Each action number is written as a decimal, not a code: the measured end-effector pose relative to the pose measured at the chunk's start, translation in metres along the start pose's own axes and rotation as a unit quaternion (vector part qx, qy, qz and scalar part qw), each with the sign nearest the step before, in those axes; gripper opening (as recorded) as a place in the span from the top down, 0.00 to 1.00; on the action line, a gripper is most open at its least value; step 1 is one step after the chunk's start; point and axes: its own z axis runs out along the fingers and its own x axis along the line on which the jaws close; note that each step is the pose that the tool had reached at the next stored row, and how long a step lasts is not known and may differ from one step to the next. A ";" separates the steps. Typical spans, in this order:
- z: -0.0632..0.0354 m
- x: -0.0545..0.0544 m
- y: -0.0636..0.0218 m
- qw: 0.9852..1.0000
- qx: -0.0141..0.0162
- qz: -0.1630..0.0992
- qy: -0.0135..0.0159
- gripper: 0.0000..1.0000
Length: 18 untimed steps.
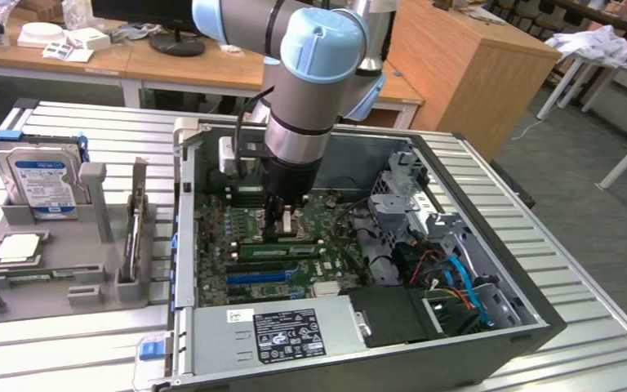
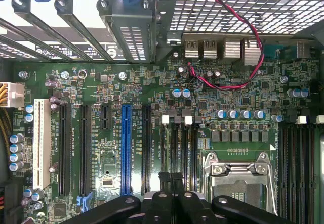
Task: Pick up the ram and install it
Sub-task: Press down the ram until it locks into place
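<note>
- Exterior view: we see the arm reach down into an open computer case (image 1: 477,359) on the ribbed metal counter (image 1: 85,122). Its end effector (image 1: 288,229) is low over the motherboard (image 1: 335,220).
- A long, thin green strip, which we take for the ram (image 1: 281,247), lies along the memory slots just below the end effector. We judge the pick-up done and the stick at or in its slot. Whether it is fully seated we cannot tell.
- A blue-labelled hard drive (image 1: 39,175) stands in its grey holder, well apart at the exterior view's left.
- Wrist view: the end effector (image 2: 172,183) shows its dark fingers (image 2: 163,186) pressed together, directly over the black memory slots (image 2: 182,143) beside the processor socket (image 2: 238,176).
- Seen here from above, we cannot make out a green board between the fingers, so we cannot say they pinch the ram.
</note>
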 end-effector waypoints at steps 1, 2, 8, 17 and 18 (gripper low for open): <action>0.0001 0.000 0.0004 1.000 0.000 0.000 0.000 0.89; 0.0001 0.000 0.0011 1.000 0.000 0.000 0.000 0.89; 0.0003 0.000 0.0067 1.000 0.000 0.000 0.000 0.89; 0.0010 0.000 0.0082 1.000 0.000 0.000 0.000 0.89; 0.0015 0.000 0.0081 1.000 0.000 0.000 0.000 0.89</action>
